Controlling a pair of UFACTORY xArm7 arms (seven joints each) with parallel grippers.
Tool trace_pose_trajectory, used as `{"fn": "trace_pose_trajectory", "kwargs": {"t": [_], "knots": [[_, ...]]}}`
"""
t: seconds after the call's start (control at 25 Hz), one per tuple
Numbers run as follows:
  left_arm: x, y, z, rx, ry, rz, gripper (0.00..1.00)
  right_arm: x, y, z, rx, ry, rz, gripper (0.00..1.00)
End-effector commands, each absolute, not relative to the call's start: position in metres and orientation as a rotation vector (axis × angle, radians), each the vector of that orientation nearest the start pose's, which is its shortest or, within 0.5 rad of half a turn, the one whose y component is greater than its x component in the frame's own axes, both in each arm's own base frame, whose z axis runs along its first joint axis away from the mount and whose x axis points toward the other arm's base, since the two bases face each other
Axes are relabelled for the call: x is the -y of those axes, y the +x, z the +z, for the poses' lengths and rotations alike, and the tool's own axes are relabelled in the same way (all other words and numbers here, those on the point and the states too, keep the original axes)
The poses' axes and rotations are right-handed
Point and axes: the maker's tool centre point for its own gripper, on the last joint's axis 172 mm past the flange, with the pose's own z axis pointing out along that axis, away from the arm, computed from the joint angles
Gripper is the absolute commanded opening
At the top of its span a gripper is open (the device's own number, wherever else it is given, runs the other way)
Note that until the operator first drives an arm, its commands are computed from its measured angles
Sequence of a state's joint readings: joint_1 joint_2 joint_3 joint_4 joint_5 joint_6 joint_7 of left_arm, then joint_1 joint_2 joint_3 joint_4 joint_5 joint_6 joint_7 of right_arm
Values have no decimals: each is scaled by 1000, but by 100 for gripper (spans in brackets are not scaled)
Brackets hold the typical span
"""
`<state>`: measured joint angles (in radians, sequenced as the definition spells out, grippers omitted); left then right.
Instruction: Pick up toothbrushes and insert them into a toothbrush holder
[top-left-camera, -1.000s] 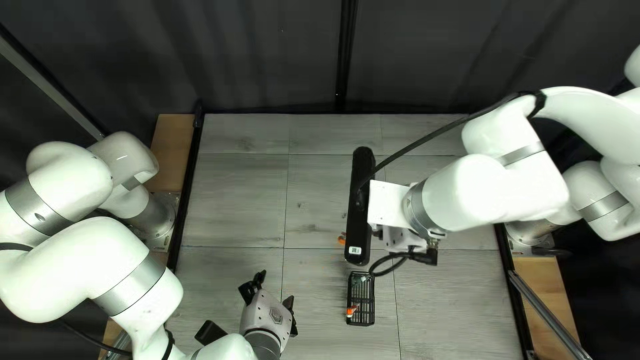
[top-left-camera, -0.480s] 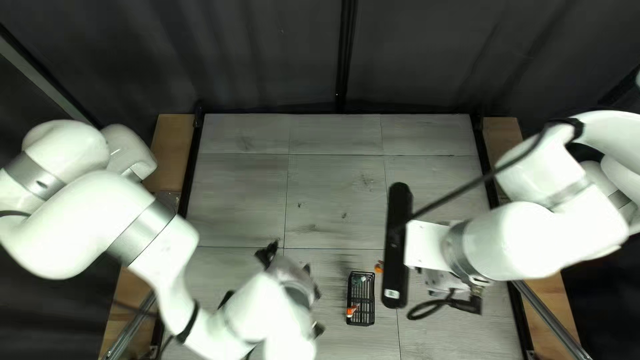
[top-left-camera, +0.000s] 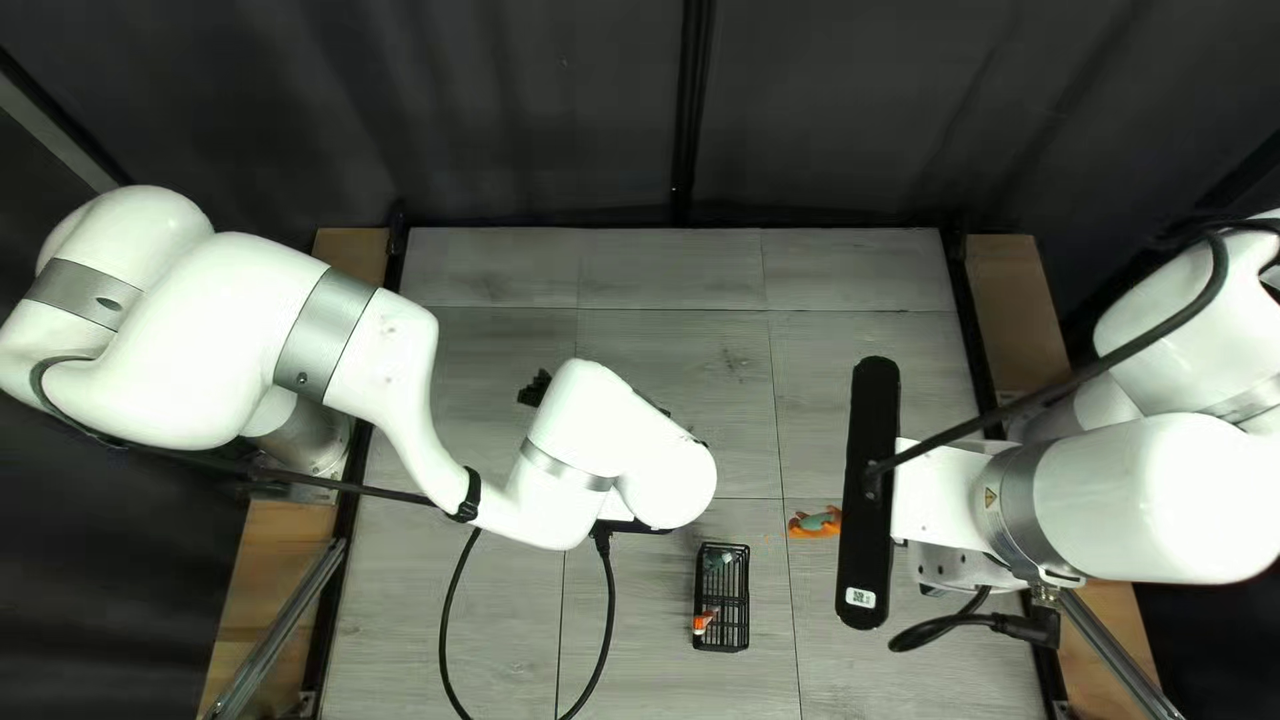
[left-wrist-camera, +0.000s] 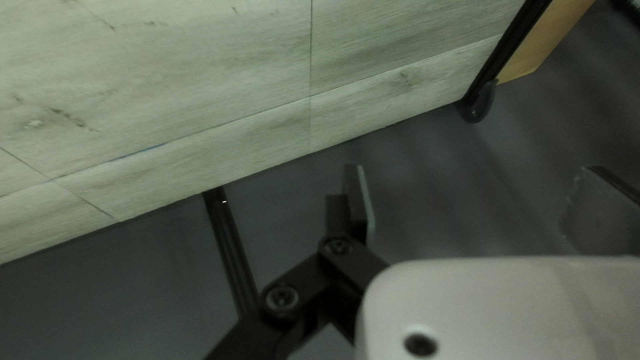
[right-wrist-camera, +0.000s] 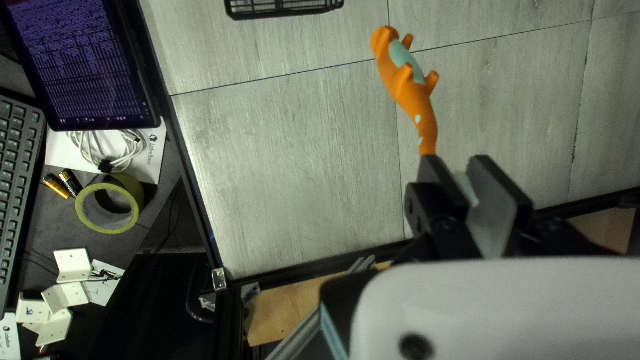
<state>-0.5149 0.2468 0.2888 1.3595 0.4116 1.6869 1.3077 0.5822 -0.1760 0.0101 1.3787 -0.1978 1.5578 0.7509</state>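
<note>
Right tool (right-wrist-camera: 457, 172): narrow, clamped on the thin end of an orange toothbrush (right-wrist-camera: 406, 82) with teal patches. The brush juts out ahead of the fingers, above the grey tabletop (right-wrist-camera: 290, 150).

Top left view: the toothbrush sits right of the black mesh holder (top-left-camera: 722, 598), near it but apart. The holder stands close to the tabletop's near edge, and something orange shows at its near end.

Left tool (left-wrist-camera: 475, 190): fingers spread wide, pointing at a tabletop edge and the dark beyond it.
</note>
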Motion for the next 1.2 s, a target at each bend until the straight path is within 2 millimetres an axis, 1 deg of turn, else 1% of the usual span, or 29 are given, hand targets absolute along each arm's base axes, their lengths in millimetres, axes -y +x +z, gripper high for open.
{"fn": "trace_pose_trajectory", "kwargs": {"t": [0.04, 0.12, 0.16, 0.24, 0.28, 0.36, 0.52, 0.64, 0.68, 0.72, 0.8, 0.92, 0.96, 1.08, 1.2], "knots": [[-26, 404, 233, -1886, -2102, 1032, 100, -194, 378, 371, -247, -3282, -201, 1], [-25, 398, 238, -1690, -2214, 1034, 100, -196, 380, 369, -245, -3281, -203, 1], [-18, 390, 241, -1509, -2305, 1029, 100, -197, 382, 367, -242, -3278, -204, 1], [-4, 367, 239, -1188, -2449, 1028, 100, -198, 386, 364, -238, -3274, -202, 1], [4, 355, 237, -1049, -2484, 1043, 100, -198, 387, 364, -237, -3273, -200, 1], [12, 348, 238, -925, -2492, 1067, 100, -198, 387, 365, -234, -3273, -193, 1], [12, 348, 238, -925, -2492, 1067, 100, -200, 384, 371, -236, -3279, -169, 1], [12, 348, 238, -925, -2492, 1067, 100, -206, 382, 375, -239, -3284, -140, 1], [16, 346, 235, -901, -2524, 1061, 100, -208, 382, 375, -239, -3286, -134, 1], [14, 349, 239, -890, -2541, 1058, 100, -209, 382, 375, -240, -3286, -131, 1], [6, 349, 250, -728, -2636, 1039, 100, -212, 381, 373, -241, -3286, -125, 1], [3, 328, 259, -411, -2767, 996, 100, -215, 382, 371, -240, -3282, -118, 1], [4, 314, 263, -244, -2828, 968, 100, -216, 383, 371, -238, -3279, -114, 1], [8, 289, 265, 102, -2936, 914, 100, -219, 387, 371, -222, -3276, -98, 1], [13, 276, 261, 331, -2999, 858, 100, -226, 391, 369, -177, -3280, -65, 1]]}}
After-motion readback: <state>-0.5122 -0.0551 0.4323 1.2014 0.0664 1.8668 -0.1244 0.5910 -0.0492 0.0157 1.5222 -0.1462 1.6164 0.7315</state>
